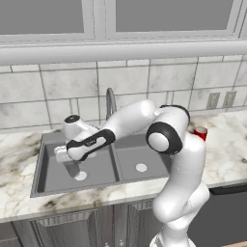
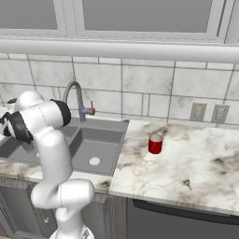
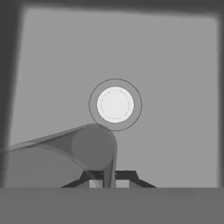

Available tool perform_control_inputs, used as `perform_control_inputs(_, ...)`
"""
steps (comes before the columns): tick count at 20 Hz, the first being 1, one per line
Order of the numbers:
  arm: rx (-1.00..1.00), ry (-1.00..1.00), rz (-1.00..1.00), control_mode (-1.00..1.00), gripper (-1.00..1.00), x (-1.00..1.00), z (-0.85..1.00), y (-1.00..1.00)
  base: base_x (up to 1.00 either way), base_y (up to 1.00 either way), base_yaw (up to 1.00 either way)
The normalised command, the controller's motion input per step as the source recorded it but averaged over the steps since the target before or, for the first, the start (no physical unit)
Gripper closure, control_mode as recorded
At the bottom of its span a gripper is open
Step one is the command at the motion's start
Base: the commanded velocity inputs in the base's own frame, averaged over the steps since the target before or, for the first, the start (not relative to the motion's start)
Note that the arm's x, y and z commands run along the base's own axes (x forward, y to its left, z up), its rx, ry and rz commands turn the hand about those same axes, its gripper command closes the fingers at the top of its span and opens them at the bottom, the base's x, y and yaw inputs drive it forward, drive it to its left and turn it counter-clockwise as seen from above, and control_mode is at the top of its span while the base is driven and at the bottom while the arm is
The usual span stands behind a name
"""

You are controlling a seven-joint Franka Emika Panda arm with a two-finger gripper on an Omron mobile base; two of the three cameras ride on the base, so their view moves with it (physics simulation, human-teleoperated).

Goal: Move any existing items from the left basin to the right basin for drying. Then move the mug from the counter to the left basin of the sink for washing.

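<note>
1. Grey cup (image 3: 87, 151): small plain cylinder, see-through grey, the same tone as the sink, no handle seen. In the hand view it lies across the lower left of the picture, its round end just below the drain. It sits inside the left basin region, under the hand; whether it rests on the floor or hangs above it cannot be told.
2. Gripper (image 3: 107, 181): two small dark finger tips pressed almost together on the cup's thin wall, pinching it. In the left base view the hand (image 1: 65, 153) hangs low over the left basin.
3. Left basin (image 1: 50, 169): the wider rectangular compartment, smooth dark grey, flat floor, with a round pale drain (image 3: 115, 104) ringed in darker grey.
4. Right basin (image 1: 154, 161): the narrower rectangular compartment, same dark grey finish, its own round pale drain (image 1: 141, 167). Nothing is seen in it.
5. Sink (image 2: 112, 161): double-basin, dark grey, with a central divider (image 1: 116, 161) and a thin arched grey faucet (image 2: 72, 93) with a red handle (image 2: 91, 111) at the back edge.
6. Red mug (image 2: 155, 144): small bright red cylinder with a pale inner rim, standing upright on the counter, to the right of the sink and apart from it.
7. Counter (image 2: 196, 163): white-and-beige stone, marble-veined, polished.
8. Wall (image 2: 149, 88): pale rectangular tiles, with two outlets (image 2: 208, 113) above the counter.
</note>
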Motion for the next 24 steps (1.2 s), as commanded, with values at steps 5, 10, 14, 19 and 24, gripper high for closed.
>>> perform_control_inputs(5, 0.0, -0.03, -0.05, -1.0, 1.0, -0.19, 0.6, -0.07, 0.0, 0.0, 0.0)
perform_control_inputs(10, 0.0, 0.0, -0.08, -1.0, 1.0, -0.28, 0.52, -0.2, 0.0, 0.0, 0.0)
perform_control_inputs(14, 0.0, 0.0, -0.1, -1.0, 1.0, -0.28, 0.44, -0.3, 0.0, 0.0, 0.0)
perform_control_inputs(19, 0.0, 0.0, -0.09, -1.0, 1.0, -0.29, 0.29, -0.39, 0.0, 0.0, 0.0)
perform_control_inputs(24, 0.0, 0.0, -0.08, -1.0, 1.0, -0.3, 0.14, -0.43, 0.0, 0.0, 0.0)
